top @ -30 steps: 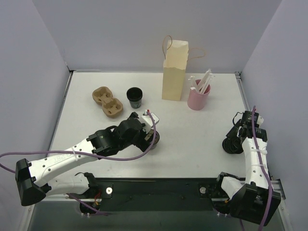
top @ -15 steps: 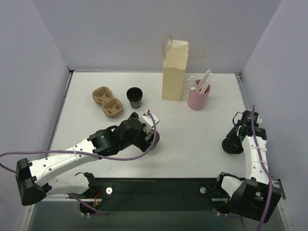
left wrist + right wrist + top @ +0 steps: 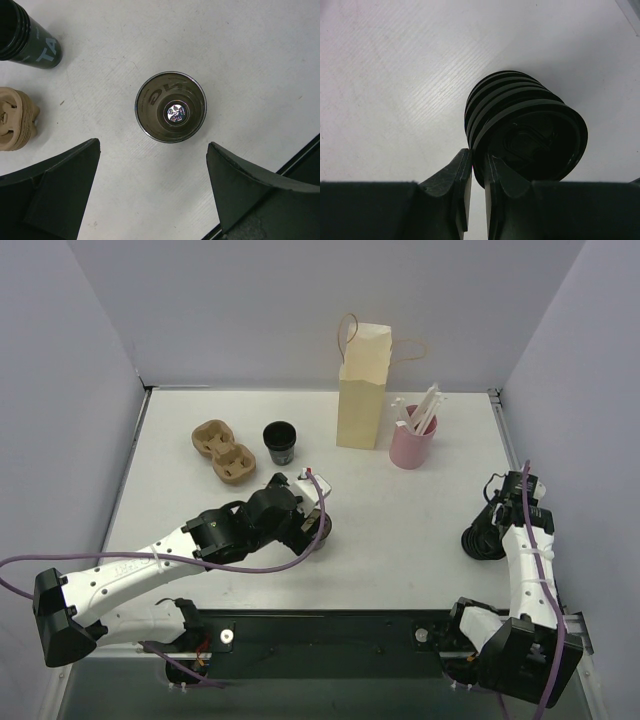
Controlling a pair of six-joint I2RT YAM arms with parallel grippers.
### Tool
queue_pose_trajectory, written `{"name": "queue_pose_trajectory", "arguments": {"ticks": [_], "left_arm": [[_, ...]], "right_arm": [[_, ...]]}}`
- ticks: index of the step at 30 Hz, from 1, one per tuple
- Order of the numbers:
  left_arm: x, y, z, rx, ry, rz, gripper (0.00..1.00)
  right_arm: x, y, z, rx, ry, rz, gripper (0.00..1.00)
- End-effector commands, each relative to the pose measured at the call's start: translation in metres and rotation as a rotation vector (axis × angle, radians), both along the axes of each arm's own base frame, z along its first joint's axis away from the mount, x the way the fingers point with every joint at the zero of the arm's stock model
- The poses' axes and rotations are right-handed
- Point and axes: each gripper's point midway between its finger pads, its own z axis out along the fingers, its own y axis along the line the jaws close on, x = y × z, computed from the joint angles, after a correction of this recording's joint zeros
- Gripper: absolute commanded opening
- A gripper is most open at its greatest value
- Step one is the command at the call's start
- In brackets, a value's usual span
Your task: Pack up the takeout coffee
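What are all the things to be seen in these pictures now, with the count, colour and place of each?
paper bag: one, tan, standing at back centre
pink cup: one, right of the bag, holding white sticks
cup carrier: one, brown, back left
coffee cups: two, dark; one beside the carrier, the other nearer the front
stack of lids: one, black, standing upright at the right edge
table: one, white
left gripper: open, above the nearer cup
right gripper: closed on a lid's rim
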Motion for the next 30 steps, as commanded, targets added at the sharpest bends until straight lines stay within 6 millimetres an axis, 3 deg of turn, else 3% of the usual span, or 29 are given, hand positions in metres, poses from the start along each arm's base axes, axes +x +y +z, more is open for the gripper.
{"name": "queue_pose_trajectory", "arguments": {"ticks": [1, 9, 13, 15, 18, 22, 25, 28, 30], "left_arm": [[0.008, -0.001, 0.018, -0.029, -0.046, 0.032, 0.97], [0.008, 0.001, 0.017, -0.02, -0.053, 0.038, 0.97], [0.01, 0.004, 0.018, -0.019, -0.067, 0.049, 0.97], [0.011, 0.005, 0.019, -0.022, -0.068, 0.059, 0.97], [0.007, 0.002, 0.02, -0.036, -0.05, 0.04, 0.97], [-0.003, -0.008, 0.024, -0.088, -0.002, -0.002, 0.92], [-0.014, -0.018, 0.033, -0.179, 0.06, -0.018, 0.89], [-0.032, -0.026, 0.045, -0.287, 0.147, -0.044, 0.89], [-0.042, -0.028, 0.064, -0.377, 0.18, -0.054, 0.88]], "right_arm": [[-0.003, -0.009, 0.018, -0.049, -0.03, -0.025, 0.12], [0.001, -0.006, 0.033, -0.037, -0.061, -0.023, 0.11], [0.001, 0.003, 0.049, -0.014, -0.091, -0.007, 0.1], [0.005, 0.011, 0.067, -0.008, -0.141, 0.02, 0.1], [0.013, 0.042, 0.087, 0.094, -0.226, 0.098, 0.1], [0.028, 0.118, 0.118, 0.269, -0.348, 0.429, 0.11], [0.02, 0.163, 0.143, 0.35, -0.425, 0.627, 0.11], [0.007, 0.195, 0.17, 0.423, -0.546, 0.781, 0.11], [-0.008, 0.222, 0.189, 0.55, -0.618, 0.897, 0.11]]}}
